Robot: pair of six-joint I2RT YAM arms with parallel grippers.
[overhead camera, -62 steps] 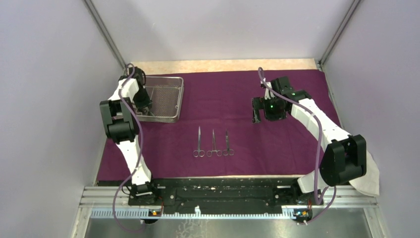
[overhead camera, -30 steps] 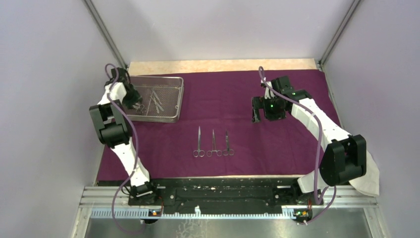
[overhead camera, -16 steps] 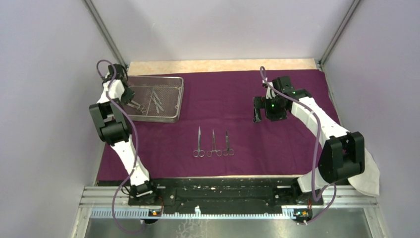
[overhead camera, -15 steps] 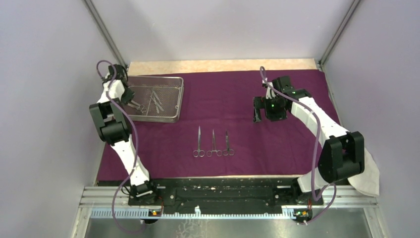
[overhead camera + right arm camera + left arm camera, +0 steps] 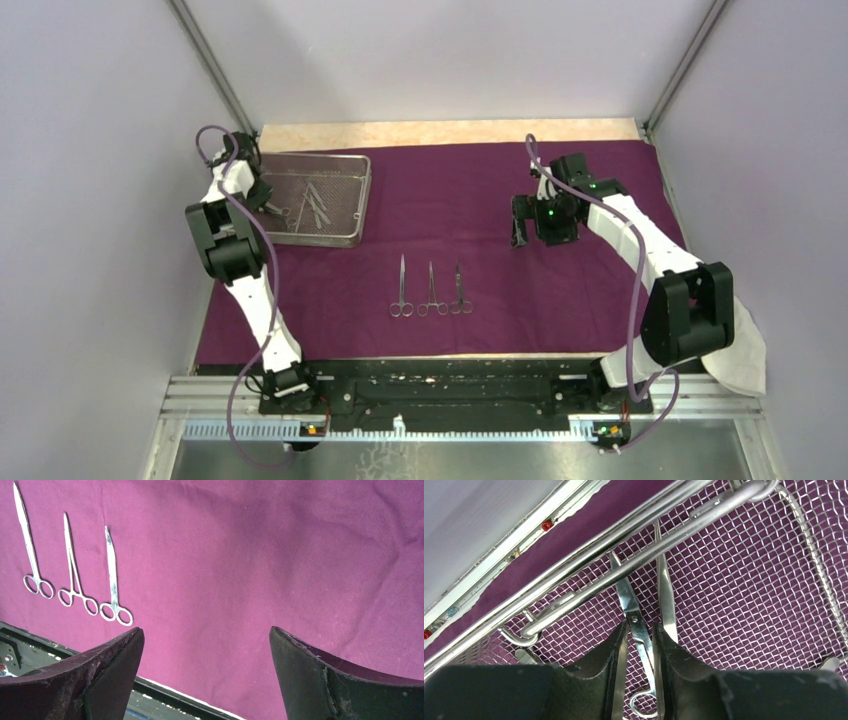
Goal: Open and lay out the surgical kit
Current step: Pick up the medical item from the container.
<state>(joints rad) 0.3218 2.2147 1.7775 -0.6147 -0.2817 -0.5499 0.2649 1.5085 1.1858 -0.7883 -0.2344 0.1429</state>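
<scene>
The purple cloth (image 5: 560, 300) lies spread flat over the table. The wire-mesh tray (image 5: 347, 238) stands at its far left with several steel instruments (image 5: 315, 205) inside. My left gripper (image 5: 262, 200) is down in the tray's left end. In the left wrist view the left gripper (image 5: 640, 625) is part open around a pair of scissors (image 5: 631, 607) that lies on the mesh (image 5: 749, 590); a tweezer blade (image 5: 666, 595) rests just right of them. Three instruments (image 5: 432, 288) lie side by side mid-cloth, and the right wrist view shows these instruments (image 5: 72, 565) too. My right gripper (image 5: 520, 235) (image 5: 206, 628) hovers open and empty above the cloth.
A white cloth (image 5: 745, 360) hangs at the near right corner behind the right arm's elbow. The tray's wire handle (image 5: 634, 562) crosses just beyond my left fingers. A black base rail (image 5: 450, 395) runs along the near edge, and bare wood (image 5: 450, 132) shows at the far edge.
My left gripper has shifted to the tray's left end, stayed low and narrowed its jaws around the scissors. The right arm has hardly moved and its jaws stay wide.
</scene>
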